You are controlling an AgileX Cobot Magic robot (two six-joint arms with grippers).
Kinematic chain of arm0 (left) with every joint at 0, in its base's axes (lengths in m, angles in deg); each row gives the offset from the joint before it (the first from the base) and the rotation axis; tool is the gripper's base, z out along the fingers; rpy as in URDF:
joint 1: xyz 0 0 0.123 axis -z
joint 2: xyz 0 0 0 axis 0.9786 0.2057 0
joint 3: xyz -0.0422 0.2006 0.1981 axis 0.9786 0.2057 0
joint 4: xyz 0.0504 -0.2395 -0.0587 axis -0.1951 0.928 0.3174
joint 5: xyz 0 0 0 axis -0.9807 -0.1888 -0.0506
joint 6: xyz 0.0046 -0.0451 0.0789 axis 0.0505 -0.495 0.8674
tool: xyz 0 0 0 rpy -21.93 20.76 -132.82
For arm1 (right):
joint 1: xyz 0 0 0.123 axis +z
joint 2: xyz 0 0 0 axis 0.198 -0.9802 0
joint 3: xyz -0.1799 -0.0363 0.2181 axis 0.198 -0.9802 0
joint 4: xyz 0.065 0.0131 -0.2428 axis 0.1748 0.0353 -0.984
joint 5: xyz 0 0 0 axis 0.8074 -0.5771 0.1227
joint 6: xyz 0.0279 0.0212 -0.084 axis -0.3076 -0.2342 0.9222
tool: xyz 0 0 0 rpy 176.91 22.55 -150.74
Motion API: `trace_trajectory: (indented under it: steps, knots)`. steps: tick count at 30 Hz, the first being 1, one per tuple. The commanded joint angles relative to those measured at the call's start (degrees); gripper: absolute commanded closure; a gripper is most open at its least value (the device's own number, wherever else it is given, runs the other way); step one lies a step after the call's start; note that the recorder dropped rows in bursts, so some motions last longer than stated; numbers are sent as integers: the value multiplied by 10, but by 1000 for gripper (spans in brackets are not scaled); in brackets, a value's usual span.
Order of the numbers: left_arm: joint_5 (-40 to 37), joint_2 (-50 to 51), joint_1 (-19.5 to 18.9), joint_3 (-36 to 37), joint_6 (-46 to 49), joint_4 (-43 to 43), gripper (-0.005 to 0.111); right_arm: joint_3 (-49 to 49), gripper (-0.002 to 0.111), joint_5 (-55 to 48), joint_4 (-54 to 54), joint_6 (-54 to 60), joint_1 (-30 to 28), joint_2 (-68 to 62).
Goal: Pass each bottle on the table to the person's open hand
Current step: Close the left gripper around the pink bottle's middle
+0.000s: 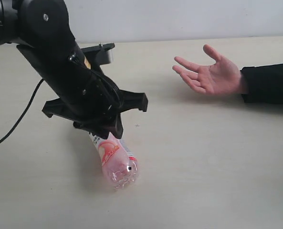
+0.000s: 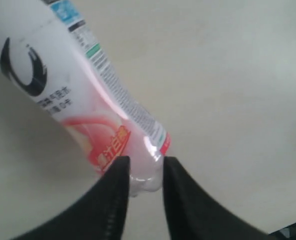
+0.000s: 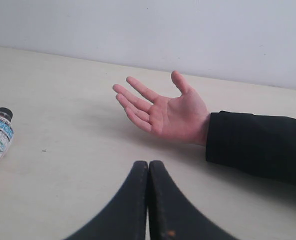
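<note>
The bottle lies on its side on the table, lower centre-left in the exterior view; the left gripper is directly over its upper end. The person's open hand is at upper right, well apart from the bottle; a wall runs behind the table.

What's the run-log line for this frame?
left gripper astride pink-and-white bottle lying on table, grip unclear | right gripper shut, empty | person's open hand palm up, empty

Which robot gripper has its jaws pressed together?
The right gripper: its jaws touch, holding nothing. The left gripper shows a gap, by the pink bottle.
</note>
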Motion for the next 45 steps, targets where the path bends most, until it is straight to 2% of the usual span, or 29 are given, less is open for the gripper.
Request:
trace_trajectory:
  steps: [1,3,5,9,17,39,45]
  knots:
    - [-6,10,7,12,-59,-20,46,-3,108,9,-4,0,0,2]
    - [-3,18,8,13,-77,-17,31,-3,108,8,-4,0,0,2]
    - [-4,22,8,13,-80,-18,28,-3,108,8,-4,0,0,2]
    - [8,37,8,13,-139,-79,28,-3,108,8,-4,0,0,2]
    - [88,89,8,13,-155,-82,28,-3,108,8,-4,0,0,2]
    - [109,116,8,13,-159,-80,29,-3,108,8,-4,0,0,2]
    - [95,126,8,13,-167,-69,41,-3,108,8,-4,0,0,2]
